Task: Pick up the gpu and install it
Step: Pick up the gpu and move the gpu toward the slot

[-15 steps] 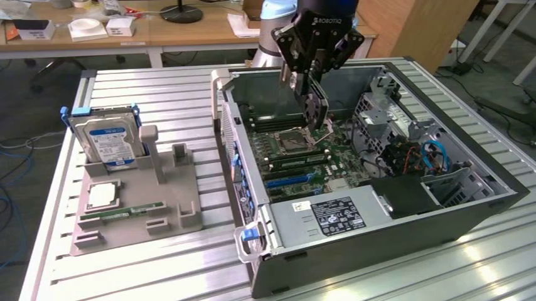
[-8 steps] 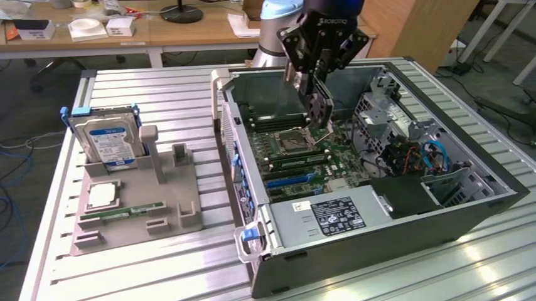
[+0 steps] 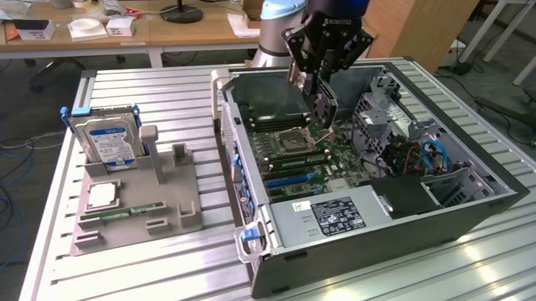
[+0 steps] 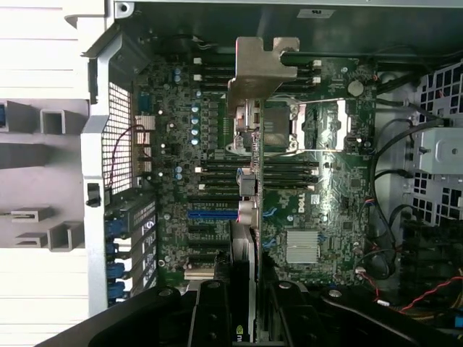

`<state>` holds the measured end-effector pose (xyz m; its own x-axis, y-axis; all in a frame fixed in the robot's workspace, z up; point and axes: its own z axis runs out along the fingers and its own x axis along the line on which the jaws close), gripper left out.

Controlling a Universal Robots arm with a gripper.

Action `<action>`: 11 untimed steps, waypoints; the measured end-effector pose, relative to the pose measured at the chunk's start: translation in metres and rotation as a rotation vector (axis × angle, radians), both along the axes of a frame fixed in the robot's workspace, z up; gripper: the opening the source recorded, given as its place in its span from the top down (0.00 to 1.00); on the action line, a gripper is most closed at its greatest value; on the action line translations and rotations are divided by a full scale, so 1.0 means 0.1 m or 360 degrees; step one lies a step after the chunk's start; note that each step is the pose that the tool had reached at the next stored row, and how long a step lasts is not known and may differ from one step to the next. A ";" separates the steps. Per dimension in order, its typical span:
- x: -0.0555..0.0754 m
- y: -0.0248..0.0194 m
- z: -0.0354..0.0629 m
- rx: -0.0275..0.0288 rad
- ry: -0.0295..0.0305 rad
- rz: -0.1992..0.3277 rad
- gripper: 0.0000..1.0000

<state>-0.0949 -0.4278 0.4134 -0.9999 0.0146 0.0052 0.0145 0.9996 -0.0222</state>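
My gripper [image 3: 321,80] is shut on the gpu [image 3: 326,116], which hangs upright, a thin dark card, above the motherboard [image 3: 303,158] inside the open computer case [image 3: 469,210]. In the wrist view the gpu [image 4: 247,238] is seen edge-on between the black fingers [image 4: 210,314], with its metal bracket [image 4: 262,66] at the end away from the gripper [image 4: 244,307]. The card's lower edge hovers over the board near the processor socket [image 3: 295,141]. The blue expansion slot [image 4: 212,214] lies just beside the card's line.
A grey fixture [image 3: 138,207] on the slatted table holds a blue-labelled hard drive [image 3: 107,141], a square silver chip [image 3: 102,195] and a RAM stick [image 3: 122,214]. The power supply [image 3: 329,216], drive cage [image 3: 393,116] and cables [image 3: 435,157] crowd the case interior.
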 end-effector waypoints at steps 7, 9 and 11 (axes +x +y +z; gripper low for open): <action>0.04 0.000 -0.009 0.00000 -0.00001 0.0000 0.74; 0.05 0.000 -0.011 0.00001 0.00000 0.0000 0.74; 0.07 0.000 -0.013 0.00001 0.00000 0.0000 0.74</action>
<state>-0.0880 -0.4278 0.4120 -0.9999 0.0146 0.0052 0.0145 0.9996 -0.0222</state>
